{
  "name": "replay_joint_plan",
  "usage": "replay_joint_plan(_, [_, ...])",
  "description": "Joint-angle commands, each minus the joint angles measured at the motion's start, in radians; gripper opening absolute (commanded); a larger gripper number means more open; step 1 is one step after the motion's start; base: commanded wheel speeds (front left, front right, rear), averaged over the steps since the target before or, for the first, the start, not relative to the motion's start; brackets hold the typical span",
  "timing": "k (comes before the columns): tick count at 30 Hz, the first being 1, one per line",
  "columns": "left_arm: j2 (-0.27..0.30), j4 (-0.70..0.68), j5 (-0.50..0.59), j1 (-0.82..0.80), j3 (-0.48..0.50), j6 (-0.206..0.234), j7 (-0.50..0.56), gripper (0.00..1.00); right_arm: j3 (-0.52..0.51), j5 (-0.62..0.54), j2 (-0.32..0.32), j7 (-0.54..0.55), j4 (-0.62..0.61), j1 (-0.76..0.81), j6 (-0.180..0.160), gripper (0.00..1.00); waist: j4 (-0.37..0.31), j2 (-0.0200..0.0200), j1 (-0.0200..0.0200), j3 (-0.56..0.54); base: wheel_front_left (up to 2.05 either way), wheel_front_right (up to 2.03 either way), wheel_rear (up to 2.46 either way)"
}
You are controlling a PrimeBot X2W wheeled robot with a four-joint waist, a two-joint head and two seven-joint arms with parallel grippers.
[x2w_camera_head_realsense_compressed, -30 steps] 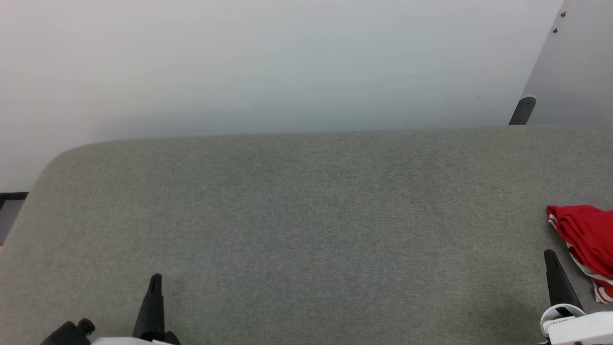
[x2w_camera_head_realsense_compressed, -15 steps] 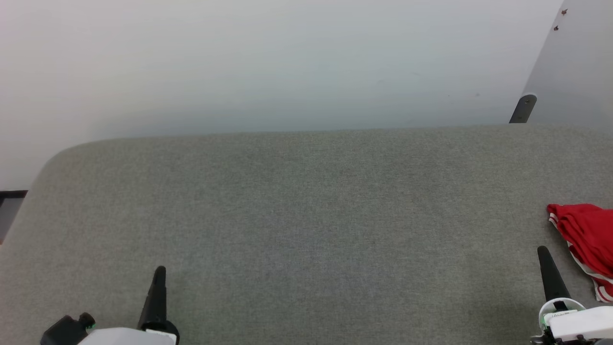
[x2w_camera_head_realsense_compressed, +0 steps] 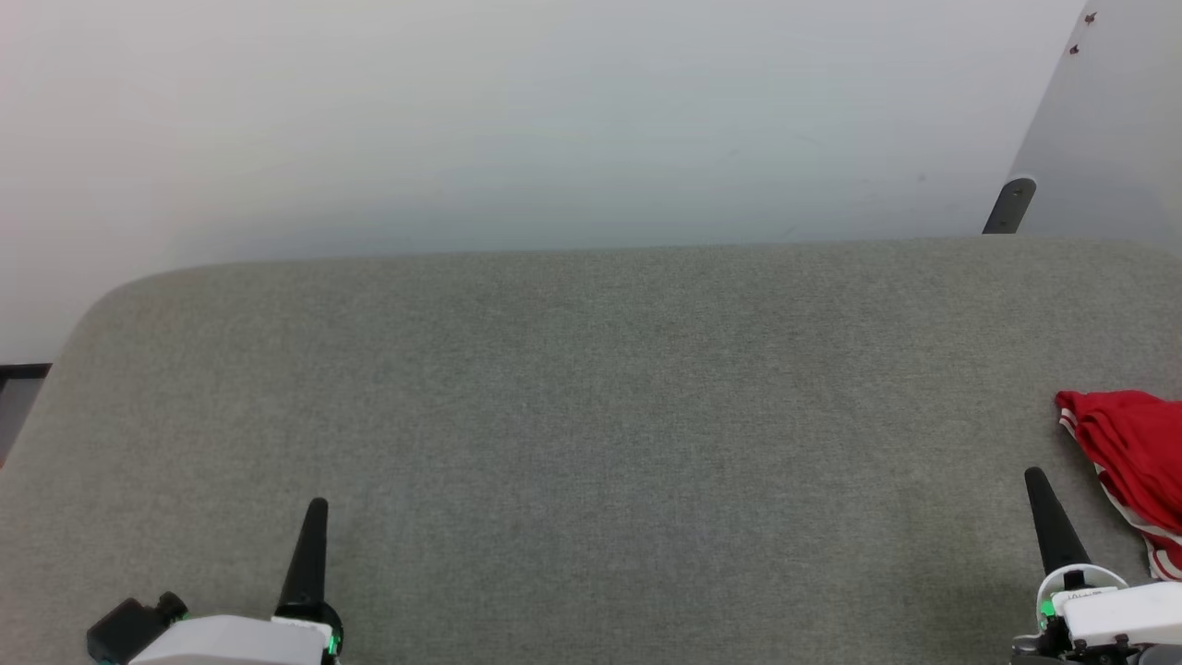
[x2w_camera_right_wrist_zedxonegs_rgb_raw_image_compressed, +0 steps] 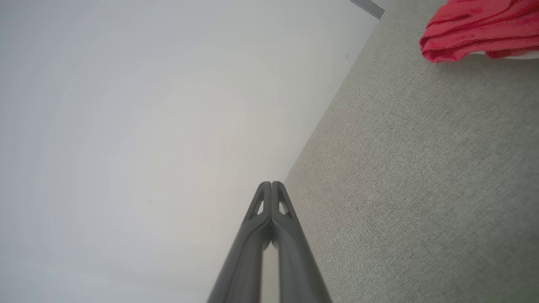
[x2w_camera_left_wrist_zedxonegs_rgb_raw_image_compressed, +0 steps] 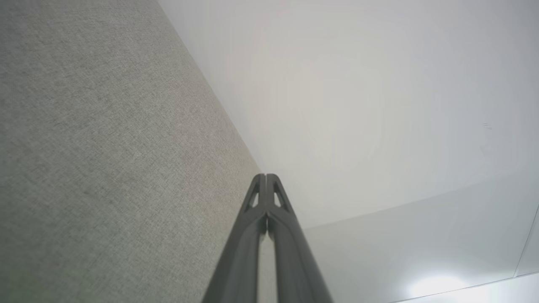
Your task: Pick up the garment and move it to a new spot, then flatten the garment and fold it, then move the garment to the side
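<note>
The garment is a red bundle with red-and-white striped trim, lying at the right edge of the grey fabric table and cut off by the head view's border. It also shows as red folds at the top right of the right wrist view. My right gripper is shut with nothing in it, just left of the garment and apart from it. In the right wrist view its fingertips are pressed together. My left gripper stands shut and empty at the lower left, its tips closed over the table.
A pale wall rises behind the table's far edge. A grey panel with a dark bracket stands at the back right. The table's left corner is rounded, with a dark strip beyond it.
Both grippers have risen a little further up the head view, the right one also drifting slightly left. The garment has stayed put.
</note>
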Motion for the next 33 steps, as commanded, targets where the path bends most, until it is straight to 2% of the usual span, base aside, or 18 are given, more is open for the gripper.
replay_joint_plan(1, [0.001, -0.004, -0.023, -0.018, 0.003, -0.002, 0.005, 0.00, -0.007, 0.027, 0.001, 0.007, -0.005, -0.018, 0.000, 0.00, 0.000, 0.0000, 0.0000, 0.000, 0.00, 0.00, 0.00])
replay_joint_plan(33, [-0.008, 0.034, -0.279, -0.071, 0.005, -0.003, 0.075, 0.00, -0.015, 0.239, 0.035, 0.066, 0.028, -0.049, 0.000, 0.00, -0.001, 0.0000, 0.0000, 0.013, 0.00, 0.00, 0.00])
